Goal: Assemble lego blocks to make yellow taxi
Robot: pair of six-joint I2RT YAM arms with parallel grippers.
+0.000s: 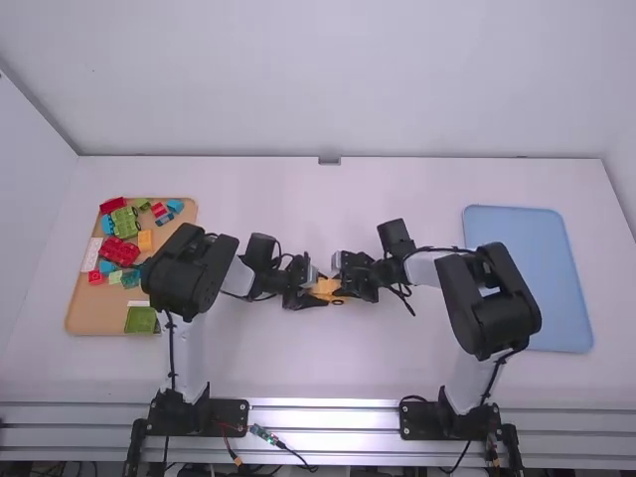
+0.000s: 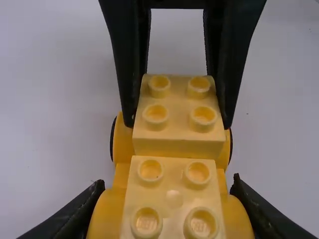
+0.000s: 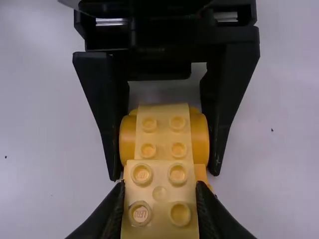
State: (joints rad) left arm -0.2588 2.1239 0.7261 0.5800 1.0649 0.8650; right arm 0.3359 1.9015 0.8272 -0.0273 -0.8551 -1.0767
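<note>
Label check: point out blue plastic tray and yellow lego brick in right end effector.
Blue plastic tray (image 1: pixel 556 276): high view, bare right side.
Yellow lego brick (image 2: pixel 179 117): left wrist view, studded top.

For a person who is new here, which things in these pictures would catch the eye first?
Probably the centre of the table, where the left gripper and right gripper face each other, both gripping a yellow wheeled toy car. Next, the brown tray with coloured blocks at the high view's left, then the blue tray at its right.
</note>
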